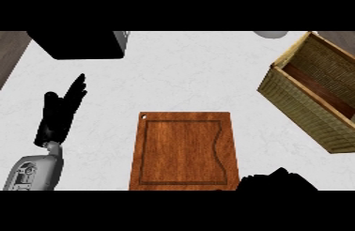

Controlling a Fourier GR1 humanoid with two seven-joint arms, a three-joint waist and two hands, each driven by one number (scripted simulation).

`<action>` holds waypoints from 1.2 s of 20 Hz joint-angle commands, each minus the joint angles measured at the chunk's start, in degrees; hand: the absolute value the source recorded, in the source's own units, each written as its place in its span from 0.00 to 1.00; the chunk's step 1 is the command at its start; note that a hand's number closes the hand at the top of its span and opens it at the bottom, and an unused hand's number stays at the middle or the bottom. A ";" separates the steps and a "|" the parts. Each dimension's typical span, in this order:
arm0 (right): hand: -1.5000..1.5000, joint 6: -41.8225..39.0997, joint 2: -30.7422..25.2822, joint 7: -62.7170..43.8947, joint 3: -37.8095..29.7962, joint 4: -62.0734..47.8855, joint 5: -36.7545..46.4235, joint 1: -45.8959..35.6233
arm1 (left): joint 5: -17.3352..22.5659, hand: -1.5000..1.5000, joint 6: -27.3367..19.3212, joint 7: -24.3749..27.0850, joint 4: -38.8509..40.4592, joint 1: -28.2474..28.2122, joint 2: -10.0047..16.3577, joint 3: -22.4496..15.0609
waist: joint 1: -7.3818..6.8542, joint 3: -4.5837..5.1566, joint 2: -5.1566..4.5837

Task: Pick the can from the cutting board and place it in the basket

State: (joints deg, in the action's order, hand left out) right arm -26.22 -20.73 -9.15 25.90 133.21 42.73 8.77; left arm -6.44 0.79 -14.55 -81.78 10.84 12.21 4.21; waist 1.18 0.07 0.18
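You see no can on the board (184, 152); the right hand (277, 180) at the near edge may hide it, though you cannot tell its grip. The left hand (62, 108) rests, fingers released. The can is likely light, stiff and slick: grasp its sides.

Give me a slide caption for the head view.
Wooden cutting board centered, wicker basket at right, left robot hand resting open at left.

The rectangular reddish-brown wooden cutting board (184, 152) shows streaked grain and a soft sheen. Up-right of it, the tan rectangular basket (299, 105) is rough woven wicker. Beneath it, the white counter (194, 70) looks like smooth, faintly veined stone. Left of it, the black left hand (57, 113) is matt.
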 commanded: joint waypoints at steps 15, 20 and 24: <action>1.00 -10.99 20.63 -23.96 -15.52 12.44 -15.83 -19.12 | 0.13 0.50 0.47 1.14 1.18 -0.87 -0.04 0.29 | -0.08 0.22 0.47; 1.00 -14.14 20.72 -31.46 -24.61 6.41 -15.43 -33.47 | -0.03 0.50 0.92 1.27 -0.05 -1.42 0.44 0.06 | -0.75 0.23 0.64; 1.00 -22.56 10.36 -33.31 -34.85 0.67 -15.43 -44.83 | 0.37 0.50 0.90 -0.79 0.13 -0.91 0.31 0.38 | -0.22 0.11 0.53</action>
State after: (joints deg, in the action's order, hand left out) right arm -42.53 -4.75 -37.70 -0.83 132.90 32.40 -27.81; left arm -6.73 1.02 -14.14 -81.35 10.41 12.12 4.19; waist 0.99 0.24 0.65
